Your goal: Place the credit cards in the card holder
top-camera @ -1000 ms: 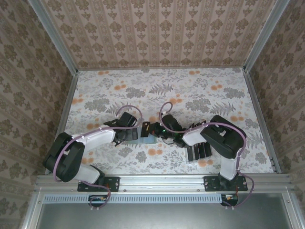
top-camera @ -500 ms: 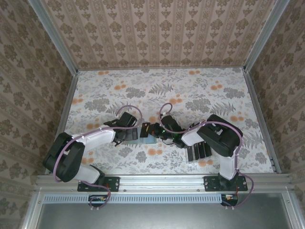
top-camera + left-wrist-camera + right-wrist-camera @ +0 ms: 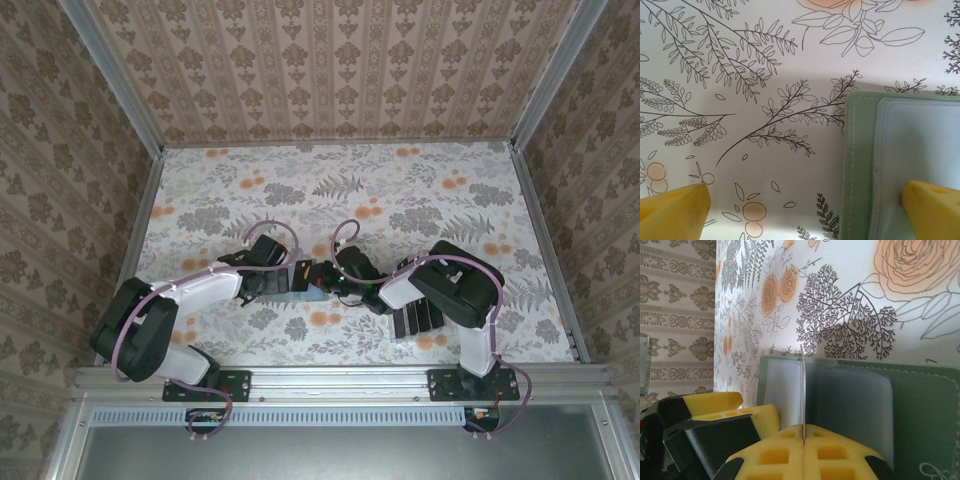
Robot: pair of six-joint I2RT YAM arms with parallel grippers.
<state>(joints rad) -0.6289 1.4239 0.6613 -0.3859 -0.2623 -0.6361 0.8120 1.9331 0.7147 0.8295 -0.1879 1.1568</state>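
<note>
The card holder (image 3: 862,170) lies open on the flowered table, sage green outside, grey-blue inside. My left gripper (image 3: 805,215) is open and straddles its left edge, with one yellow fingertip (image 3: 932,207) resting on the grey-blue lining. My right gripper (image 3: 804,440) is shut on one thin credit card (image 3: 803,390), seen edge-on and upright, its far edge over the holder's (image 3: 920,415) inner pocket. From above, the left gripper (image 3: 283,280) and right gripper (image 3: 318,278) meet over the card holder (image 3: 306,293). More black credit cards (image 3: 418,316) stand in a rack by the right arm.
The clear slotted rack (image 3: 400,330) sits at the front right, under the right arm's elbow. Patterned walls enclose the table (image 3: 400,190) on three sides. My left gripper's finger (image 3: 715,402) lies close beside the right gripper's pads.
My right gripper has moved only slightly with the card. The left arm has stayed put.
</note>
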